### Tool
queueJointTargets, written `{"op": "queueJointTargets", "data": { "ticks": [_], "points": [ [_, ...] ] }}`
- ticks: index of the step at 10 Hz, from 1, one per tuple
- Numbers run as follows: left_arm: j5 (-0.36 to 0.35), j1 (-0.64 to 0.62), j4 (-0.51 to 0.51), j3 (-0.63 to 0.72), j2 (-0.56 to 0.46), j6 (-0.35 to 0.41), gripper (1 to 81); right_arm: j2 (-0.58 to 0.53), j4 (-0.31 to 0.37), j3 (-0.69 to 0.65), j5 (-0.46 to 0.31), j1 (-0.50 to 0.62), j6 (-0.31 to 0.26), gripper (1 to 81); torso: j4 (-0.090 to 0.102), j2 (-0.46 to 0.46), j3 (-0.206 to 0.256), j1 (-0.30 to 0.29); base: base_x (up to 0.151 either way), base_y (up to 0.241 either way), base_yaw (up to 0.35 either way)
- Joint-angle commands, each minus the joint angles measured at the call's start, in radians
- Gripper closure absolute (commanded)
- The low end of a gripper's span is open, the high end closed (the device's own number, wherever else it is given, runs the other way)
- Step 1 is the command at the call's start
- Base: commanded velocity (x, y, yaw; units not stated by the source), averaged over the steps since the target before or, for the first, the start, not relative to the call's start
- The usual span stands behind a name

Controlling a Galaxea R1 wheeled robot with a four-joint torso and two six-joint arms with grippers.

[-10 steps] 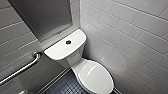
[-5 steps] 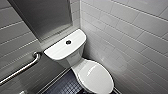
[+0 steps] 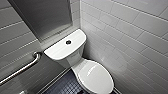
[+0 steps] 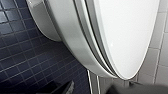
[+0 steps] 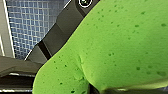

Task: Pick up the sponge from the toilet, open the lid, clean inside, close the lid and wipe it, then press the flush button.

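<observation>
Head view: the toilet (image 3: 75, 58) stands in the tiled corner with the lid (image 3: 97, 77) down, the flush button (image 3: 68, 42) on top of the cistern and a grab bar (image 3: 20, 70) on the wall beside it; nothing has shifted since half a second ago. Left wrist view: lid and bowl rim show side-on above dark floor tiles (image 4: 22, 57); the left pincer (image 4: 100, 91) is cut off, so I cannot tell whether it is apart or together. Right wrist view: the sponge (image 5: 120, 45), creased, sits clamped in the right pincer (image 5: 100, 89).

Tiled wall (image 3: 130, 37) close beside toilet (image 3: 75, 60), grab rail (image 3: 22, 68) on other side, open floor (image 3: 65, 86) between.
</observation>
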Motion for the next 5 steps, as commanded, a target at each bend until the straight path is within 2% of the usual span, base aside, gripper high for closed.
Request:
{"op": "queueJointTargets", "data": {
  "ticks": [1, 3, 5],
  "points": [
    [0.046, -0.070, 0.007, 0.038, 0.020, 0.003, 1.0, -0.025, -0.023, 0.020, -0.067, -0.022, 0.001, 81.1, 0.000, -0.100, 0.000, 0.064, 0.000, 0.000, 0.000],
    [0.046, -0.073, 0.007, 0.038, 0.021, 0.001, 1.0, -0.025, -0.023, 0.014, -0.067, -0.022, 0.000, 81.1, 0.000, -0.112, 0.000, 0.073, 0.000, 0.000, 0.000],
    [0.046, -0.081, 0.007, 0.055, 0.021, 0.003, 1.0, -0.025, -0.021, 0.014, -0.067, -0.019, 0.000, 81.1, 0.000, -0.177, 0.000, 0.113, 0.000, 0.000, 0.000]
  ]
}}
